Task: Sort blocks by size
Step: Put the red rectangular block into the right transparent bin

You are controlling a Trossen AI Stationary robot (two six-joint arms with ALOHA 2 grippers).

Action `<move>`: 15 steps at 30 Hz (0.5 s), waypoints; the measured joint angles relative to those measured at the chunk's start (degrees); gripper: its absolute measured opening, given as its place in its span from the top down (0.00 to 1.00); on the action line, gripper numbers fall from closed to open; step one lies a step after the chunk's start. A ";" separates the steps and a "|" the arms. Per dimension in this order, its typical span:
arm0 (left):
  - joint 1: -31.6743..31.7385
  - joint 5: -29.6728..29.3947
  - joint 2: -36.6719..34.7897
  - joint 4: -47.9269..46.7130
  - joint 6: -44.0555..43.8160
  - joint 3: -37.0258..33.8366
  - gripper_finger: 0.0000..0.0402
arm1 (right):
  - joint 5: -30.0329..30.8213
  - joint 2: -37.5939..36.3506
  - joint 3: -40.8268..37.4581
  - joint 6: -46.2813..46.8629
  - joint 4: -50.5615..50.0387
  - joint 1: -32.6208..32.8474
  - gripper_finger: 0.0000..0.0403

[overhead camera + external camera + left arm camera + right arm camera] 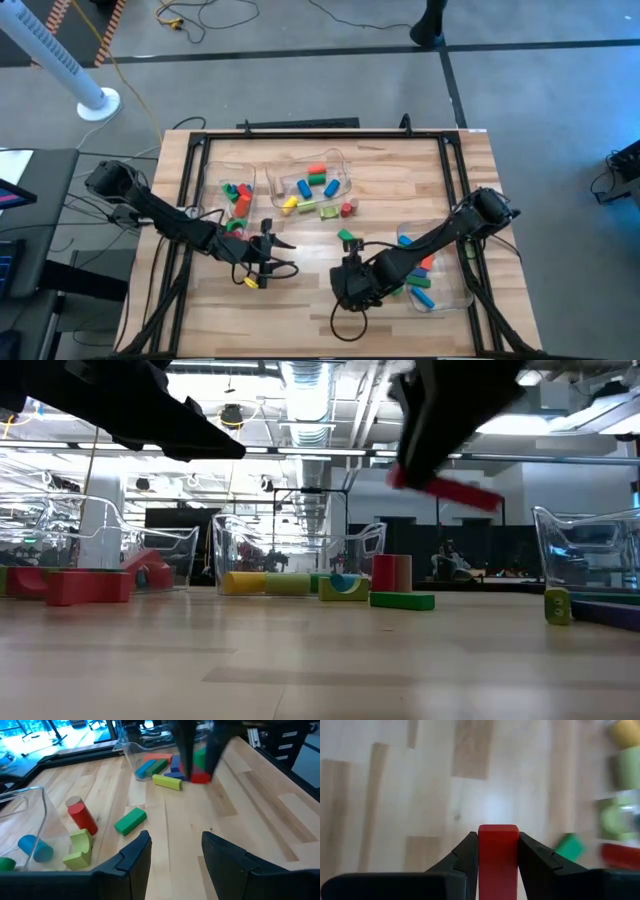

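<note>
The right gripper point(498, 851) is clamped on a red bar point(498, 857), 1 dark finger pressed flat against each long side. The bar is a plain, square-ended block of solid red. In the right wrist view its long axis runs straight out between the fingers, with its blunt end face past the fingertips. In the low view the red bar point(447, 490) hangs clear above the wooden table point(320, 660), tilted, its far end dipping toward the right bin point(590, 565).

Taking the middle bin point(312, 180) as landmark: the held bar is well in front of it and a little to its right, over bare tabletop. A green bar point(347, 237) lies on the table between the middle bin and the right gripper point(352, 283). Just outside the bin's front edge sit a red cylinder point(346, 209) and a light green arch point(327, 211).

The left gripper point(172, 851) hovers in front of and to the left of the middle bin, fingers parted with nothing between them.
</note>
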 joint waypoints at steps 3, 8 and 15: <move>-0.45 0.00 0.00 -0.01 0.00 0.00 0.58 | 4.22 -0.02 3.52 -0.94 -4.11 0.38 0.67; -0.83 0.00 0.00 -0.02 0.00 0.01 0.58 | 10.03 -0.02 9.00 -1.24 -10.63 1.50 0.67; -0.83 -0.02 0.00 -0.05 0.00 0.01 0.58 | 14.26 -0.02 15.52 0.33 -20.62 2.73 0.67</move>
